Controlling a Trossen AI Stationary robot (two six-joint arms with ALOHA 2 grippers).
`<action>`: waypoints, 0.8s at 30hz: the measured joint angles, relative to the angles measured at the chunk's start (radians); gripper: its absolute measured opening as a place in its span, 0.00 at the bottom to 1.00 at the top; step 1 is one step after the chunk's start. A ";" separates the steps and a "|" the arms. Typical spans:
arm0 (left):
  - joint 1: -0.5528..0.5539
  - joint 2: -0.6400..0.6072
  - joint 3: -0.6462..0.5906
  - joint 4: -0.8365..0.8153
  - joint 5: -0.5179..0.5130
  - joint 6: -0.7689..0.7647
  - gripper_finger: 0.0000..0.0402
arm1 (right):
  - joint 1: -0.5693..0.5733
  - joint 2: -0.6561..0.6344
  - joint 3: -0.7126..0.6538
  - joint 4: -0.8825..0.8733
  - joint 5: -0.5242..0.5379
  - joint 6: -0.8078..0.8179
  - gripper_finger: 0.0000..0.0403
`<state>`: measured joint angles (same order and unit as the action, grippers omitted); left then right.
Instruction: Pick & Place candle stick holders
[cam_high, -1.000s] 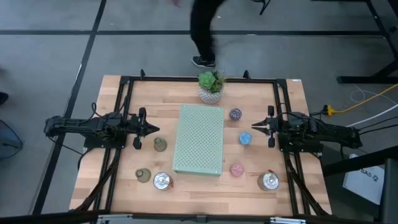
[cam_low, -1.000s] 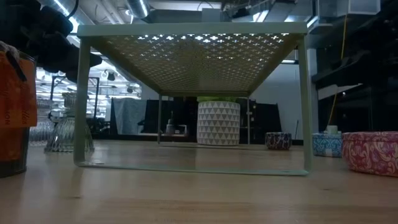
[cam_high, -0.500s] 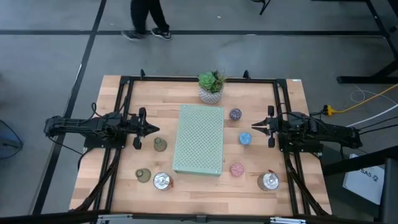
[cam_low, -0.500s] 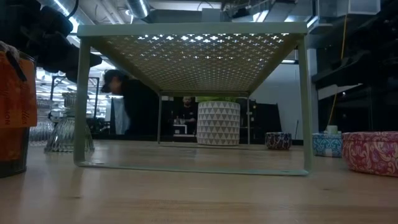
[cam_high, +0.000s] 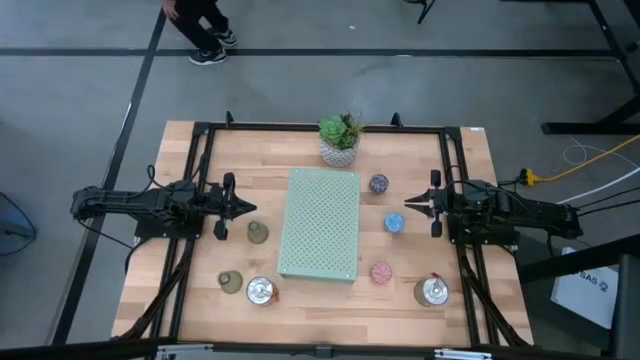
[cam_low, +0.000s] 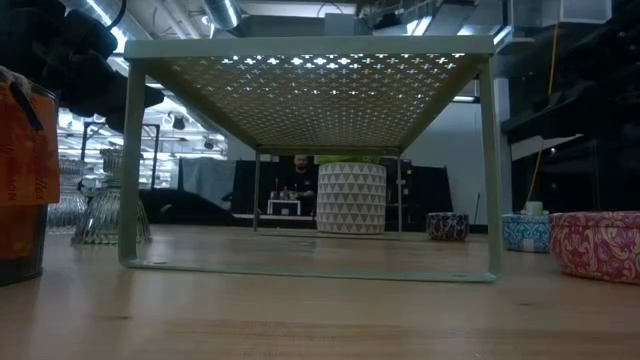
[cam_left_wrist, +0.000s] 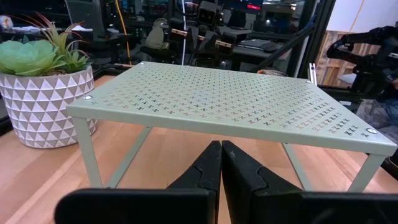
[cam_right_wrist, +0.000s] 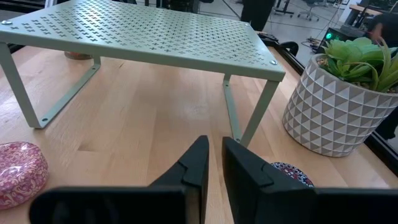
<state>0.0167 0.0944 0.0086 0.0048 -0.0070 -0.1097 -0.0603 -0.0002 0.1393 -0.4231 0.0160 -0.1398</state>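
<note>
Both arms hang level over the wooden worktop (cam_high: 200, 300), one at each side, pointing inward at the pale green perforated shelf riser (cam_high: 320, 222) that stands in the middle. The left gripper (cam_high: 248, 208) has its fingers (cam_left_wrist: 208, 171) pressed together with nothing between them, hovering just off the riser's left edge. The right gripper (cam_high: 408, 205) also has its fingers (cam_right_wrist: 198, 163) drawn nearly together, only a thin slit showing, and it holds nothing.

The candle stick holders all sit on the worktop, none on the riser. To the left of it: one olive-green holder (cam_high: 258, 233) just beside the left fingertips, a second olive-green holder (cam_high: 231, 282) nearer the front edge, and a shiny silver holder (cam_high: 261, 291) right next to that one. To the right: the purple holder (cam_high: 379, 184) toward the back, the blue holder (cam_high: 396, 223) close below the right fingertips, the pink holder (cam_high: 381, 272) further forward, and the other silver holder (cam_high: 432, 291) near the front right corner.

A green succulent in a white patterned pot (cam_high: 340, 140) stands at the back edge, just behind the riser. On the floor beyond the worktop, a person's legs and shoes (cam_high: 205, 30) show at the far left.
</note>
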 joint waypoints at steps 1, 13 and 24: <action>0.000 0.000 0.000 0.000 0.000 0.000 0.02 | 0.000 0.000 0.000 0.000 0.000 0.000 0.12; 0.000 0.000 0.000 0.000 0.000 0.000 0.02 | 0.000 0.000 -0.001 0.076 -0.049 -0.012 0.12; 0.000 0.000 0.000 0.000 0.000 0.000 0.02 | 0.001 0.026 -0.001 0.422 -0.263 0.318 0.12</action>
<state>0.0166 0.0944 0.0086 0.0048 -0.0067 -0.1097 -0.0589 0.0258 0.1387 -0.0015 -0.2472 0.1786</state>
